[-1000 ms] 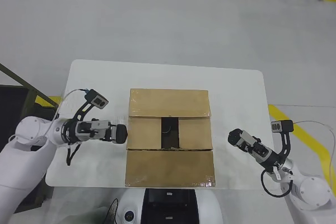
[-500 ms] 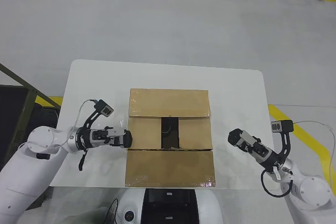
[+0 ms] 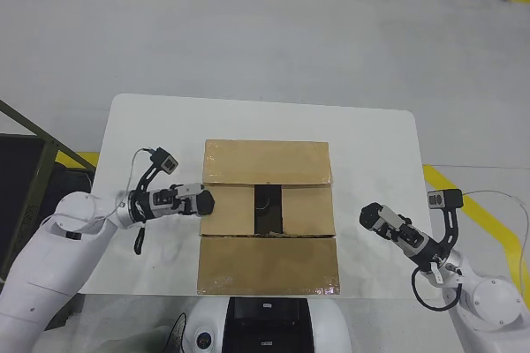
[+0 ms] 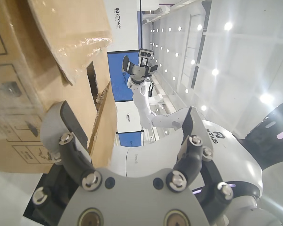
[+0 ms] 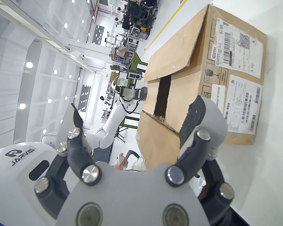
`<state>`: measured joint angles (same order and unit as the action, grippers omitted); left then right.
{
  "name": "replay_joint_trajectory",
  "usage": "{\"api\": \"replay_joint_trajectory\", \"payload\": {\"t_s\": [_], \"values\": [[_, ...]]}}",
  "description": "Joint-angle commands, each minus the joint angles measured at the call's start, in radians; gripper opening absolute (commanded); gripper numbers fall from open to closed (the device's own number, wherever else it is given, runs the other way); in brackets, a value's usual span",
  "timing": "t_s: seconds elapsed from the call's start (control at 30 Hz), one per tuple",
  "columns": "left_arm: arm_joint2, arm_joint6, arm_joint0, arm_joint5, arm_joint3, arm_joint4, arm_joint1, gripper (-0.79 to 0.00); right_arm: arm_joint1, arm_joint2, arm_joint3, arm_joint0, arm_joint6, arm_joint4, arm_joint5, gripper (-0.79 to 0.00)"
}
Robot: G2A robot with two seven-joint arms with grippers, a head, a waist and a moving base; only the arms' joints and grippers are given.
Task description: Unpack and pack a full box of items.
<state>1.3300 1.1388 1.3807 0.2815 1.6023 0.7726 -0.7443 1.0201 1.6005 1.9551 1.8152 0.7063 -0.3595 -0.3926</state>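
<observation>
So we are at the opening step: the box (image 3: 267, 265) sits mid-counter (image 3: 371, 141), flaps (image 3: 227, 210) folded over a dark slot. Our left pincer (image 3: 205, 202), wide and empty, is at its left side; the right pincer (image 3: 367, 214), likewise, hangs near the counter's right edge. Next, we judge: lift a flap.

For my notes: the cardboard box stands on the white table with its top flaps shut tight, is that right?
Not quite: the box stands on the white table, but its top flaps leave a dark gap in the middle, as the top view shows.
</observation>
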Motion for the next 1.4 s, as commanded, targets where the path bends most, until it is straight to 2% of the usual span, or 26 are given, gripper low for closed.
{"api": "replay_joint_trajectory", "payload": {"t_s": [0.0,0.53,0.97,1.37], "values": [[-0.004,-0.005,-0.012,0.004,-0.012,0.005,-0.004,0.0,0.0,0.0,0.0,0.0,0.0,0.0,0.0,0.0],[-0.078,-0.015,-0.142,0.02,-0.093,0.066,-0.051,0.0,0.0,0.0,0.0,0.0,0.0,0.0,0.0,0.0],[-0.098,-0.026,-0.253,0.045,-0.136,0.144,-0.089,0.0,0.0,0.0,0.0,0.0,0.0,0.0,0.0,0.0],[-0.194,-0.015,-0.443,0.019,-0.254,0.21,-0.147,0.0,0.0,0.0,0.0,0.0,0.0,0.0,0.0,0.0]]}}
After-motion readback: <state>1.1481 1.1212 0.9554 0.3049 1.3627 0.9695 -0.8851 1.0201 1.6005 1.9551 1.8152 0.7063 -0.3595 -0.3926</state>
